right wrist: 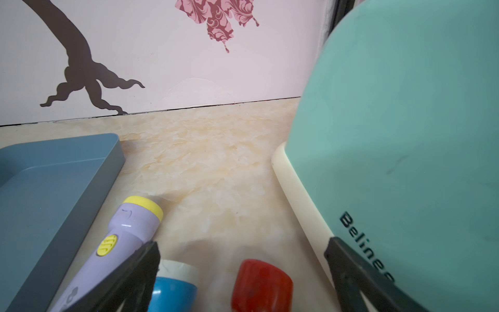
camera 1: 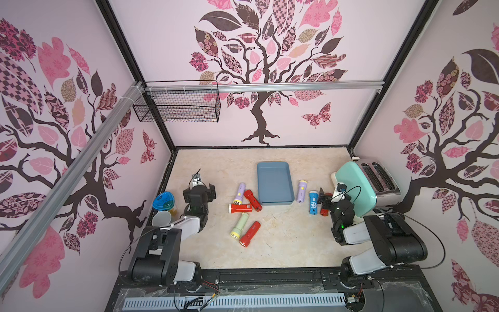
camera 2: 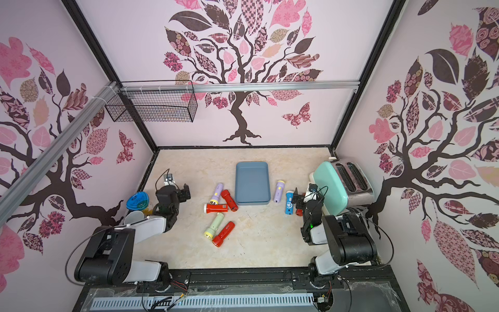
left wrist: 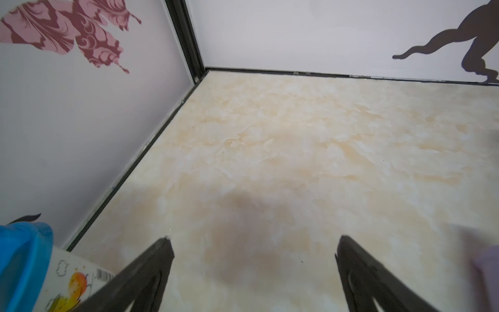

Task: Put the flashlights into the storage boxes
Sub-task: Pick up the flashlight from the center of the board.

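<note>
The grey-blue storage box (camera 1: 274, 183) (camera 2: 252, 182) lies empty mid-table. Left of it sit a lilac flashlight (camera 1: 239, 193), two red ones (camera 1: 253, 200) (camera 1: 241, 208), a pale green one (camera 1: 239, 225) and another red one (camera 1: 249, 234). To the right of the box lie a lilac flashlight (camera 1: 302, 191) (right wrist: 129, 229), a blue one (camera 1: 313, 206) (right wrist: 172, 291) and a red one (right wrist: 260, 283). My right gripper (camera 1: 330, 198) (right wrist: 243, 243) hovers open above that red flashlight, which lies on the table. My left gripper (camera 1: 199, 190) (left wrist: 253, 240) is open over bare table, holding nothing.
A mint toaster (camera 1: 359, 186) (right wrist: 405, 148) stands close beside the right gripper. A blue-lidded cup (camera 1: 164, 201) (left wrist: 24, 270) and a white cup (camera 1: 161, 218) sit by the left arm. A black wire basket (camera 1: 178, 104) hangs on the back rail.
</note>
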Robot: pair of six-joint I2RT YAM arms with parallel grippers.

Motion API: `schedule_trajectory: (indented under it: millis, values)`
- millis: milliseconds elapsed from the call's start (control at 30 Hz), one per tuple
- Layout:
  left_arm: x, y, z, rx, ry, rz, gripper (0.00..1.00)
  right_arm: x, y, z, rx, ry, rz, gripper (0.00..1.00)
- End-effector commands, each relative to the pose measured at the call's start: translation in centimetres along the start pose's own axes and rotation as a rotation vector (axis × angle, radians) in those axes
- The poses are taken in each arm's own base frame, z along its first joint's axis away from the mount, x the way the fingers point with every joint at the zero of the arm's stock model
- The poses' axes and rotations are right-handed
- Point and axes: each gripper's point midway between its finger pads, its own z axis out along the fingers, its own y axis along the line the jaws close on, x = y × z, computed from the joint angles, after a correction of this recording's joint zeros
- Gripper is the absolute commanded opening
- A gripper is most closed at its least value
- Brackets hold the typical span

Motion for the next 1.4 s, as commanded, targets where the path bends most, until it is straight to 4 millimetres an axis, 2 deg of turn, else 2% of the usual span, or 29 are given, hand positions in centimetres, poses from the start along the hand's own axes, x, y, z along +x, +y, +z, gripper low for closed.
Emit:
schedule_trajectory:
  millis: [0, 33, 100, 167, 233, 267, 333, 400, 500, 600, 733, 833, 900, 1100, 1167, 1367]
  values:
    - [-1.5, -1.4, -3.5, -0.043, 0.164, -0.003, 0.98, -4.0, 0.0, -0.6, 0.054, -0.07, 0.018, 1.0]
    - [-1.9, -3.0, -4.8, 0.006, 0.156, -0.007, 0.98, -4.7, 0.1, -0.5, 0.064, -0.038, 0.022, 1.0]
    - [-2.9, -7.6, -7.9, 0.182, 0.124, -0.026, 0.98, -6.4, -0.8, -0.6, 0.141, 0.04, 0.095, 1.0]
    - [-2.5, -10.8, -10.5, 0.344, 0.159, -0.086, 0.98, -8.3, -2.3, -1.2, 0.247, 0.066, 0.247, 1.0]
    - [-1.1, -13.9, -12.6, 0.57, 0.22, -0.065, 0.98, -7.2, -3.9, -2.7, 0.381, 0.157, 0.474, 1.0]
    - [-0.2, -14.6, -13.2, 0.626, 0.239, -0.042, 0.98, -6.7, -4.6, -3.4, 0.435, 0.161, 0.538, 1.0]
    - [1.8, -13.9, -13.0, 0.594, 0.264, 0.005, 0.98, -5.9, -5.1, -3.6, 0.417, 0.18, 0.606, 0.99]
    - [3.4, -11.9, -11.8, 0.477, 0.282, -0.039, 0.98, -6.6, -2.9, -2.7, 0.212, 0.235, 0.615, 1.0]
    - [3.0, -10.5, -11.0, 0.406, 0.305, -0.007, 0.98, -7.0, -0.9, -2.6, 0.1, 0.296, 0.549, 1.0]
    - [3.1, -9.4, -10.0, 0.324, 0.317, 0.002, 0.98, -5.7, 0.5, -2.7, 0.077, 0.405, 0.477, 1.0]
    - [5.2, -10.0, -9.2, 0.348, 0.396, 0.014, 0.98, -3.6, 4.5, -2.8, 0.012, 0.592, 0.312, 1.0]
    - [5.3, -9.9, -8.8, 0.323, 0.419, 0.006, 0.98, -2.2, 7.8, -2.6, -0.138, 0.697, 0.325, 0.99]
    - [5.0, -9.2, -8.5, 0.285, 0.406, -0.007, 0.98, -1.5, 9.1, -2.3, -0.193, 0.732, 0.35, 0.99]
    - [4.7, -4.4, -8.2, 0.144, 0.387, -0.118, 0.98, -0.3, 10.7, -1.4, -0.247, 0.765, 0.403, 0.71]
    - [5.2, -3.5, -8.2, 0.129, 0.383, -0.165, 0.98, 0.4, 11.1, -0.9, -0.239, 0.806, 0.428, 0.67]
    - [6.0, -4.3, -8.1, 0.202, 0.396, -0.2, 0.98, 3.5, 10.2, 1.1, -0.102, 0.915, 0.399, 0.62]
